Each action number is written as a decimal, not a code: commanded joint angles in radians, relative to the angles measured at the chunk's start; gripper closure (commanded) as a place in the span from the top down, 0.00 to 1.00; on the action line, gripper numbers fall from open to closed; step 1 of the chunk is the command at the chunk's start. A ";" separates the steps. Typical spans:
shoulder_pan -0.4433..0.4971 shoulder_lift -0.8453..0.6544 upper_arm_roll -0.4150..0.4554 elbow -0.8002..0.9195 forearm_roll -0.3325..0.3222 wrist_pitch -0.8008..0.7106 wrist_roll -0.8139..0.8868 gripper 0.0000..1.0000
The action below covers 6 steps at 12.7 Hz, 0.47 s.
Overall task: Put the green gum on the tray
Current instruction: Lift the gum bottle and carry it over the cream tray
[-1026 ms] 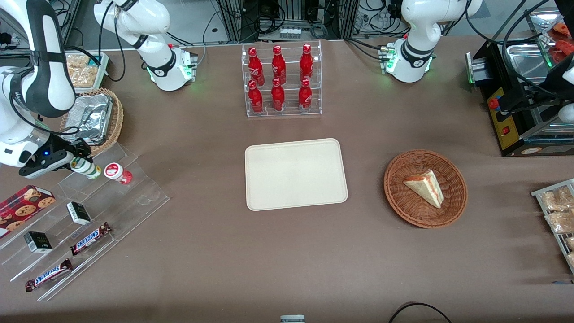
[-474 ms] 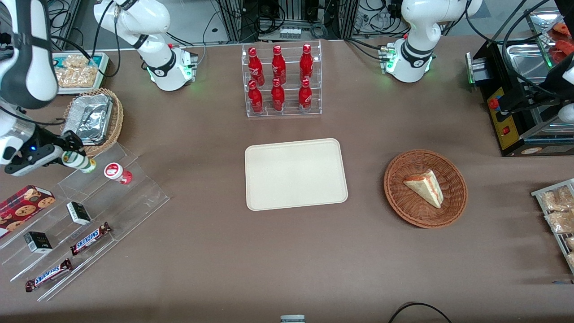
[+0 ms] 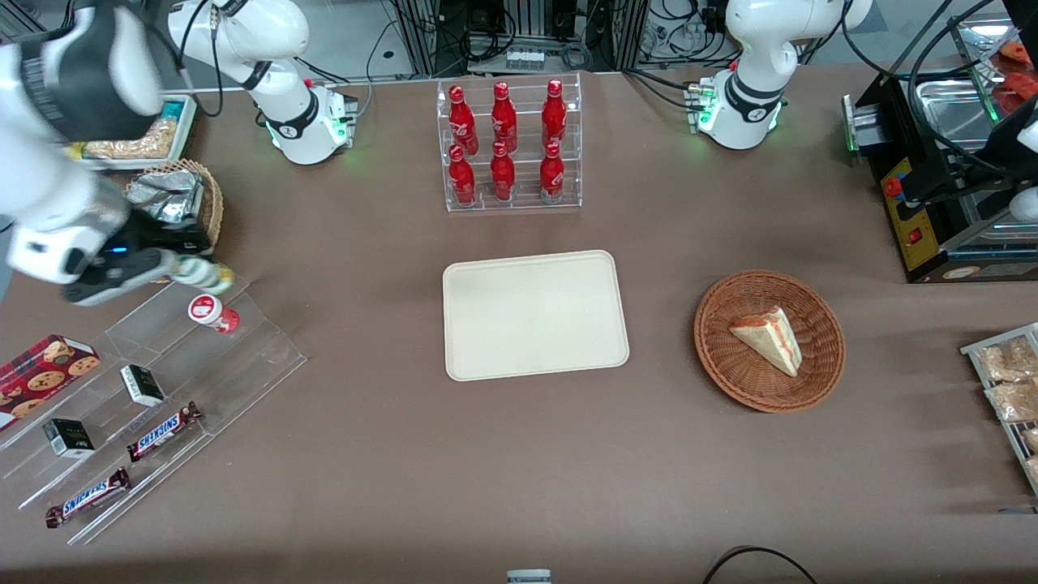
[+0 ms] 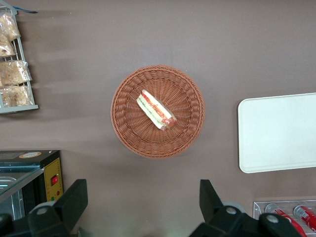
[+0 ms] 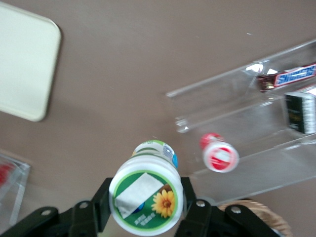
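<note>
I've got the gripper [image 3: 188, 272] up over the working arm's end of the table, lifted clear of the clear stepped rack [image 3: 162, 389]. Its fingers [image 5: 190, 197] are pinched on the green gum [image 3: 203, 276], one each side of the bottle's body; in the wrist cam the green-and-white lid w/ the flower print faces the lens, so the green gum [image 5: 146, 200] sits squarely between the pads. It's roughly upright, lid end toward the wrist.

Just below the claw and a bit nearer the front cam is the red-lidded bottle [image 3: 212, 312], standing on the rack's top step, not touching the gum. Same bottle shows in the wrist cam [image 5: 218, 154] beside the held one, apart from it.

Right by the claw, farther from the front cam, is a wicker basket w/ a foil container [image 3: 172, 199] in it.

The tray [image 3: 535, 315] is well away from the claw, toward the table's middle, flat on the brown cloth; two rounded corners of it [image 5: 27, 64] show in the wrist cam.

Lower steps of the rack, nearer the front cam than the claw: two Snickers bars [image 3: 162, 430] and two small dark boxes [image 3: 143, 384].
</note>
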 commanded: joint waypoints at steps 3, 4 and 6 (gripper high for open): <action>0.194 0.184 0.121 0.183 0.024 -0.015 0.569 0.00; 0.260 0.245 0.119 0.237 0.023 0.001 0.684 0.00; 0.375 0.352 0.119 0.294 0.011 0.082 0.882 0.00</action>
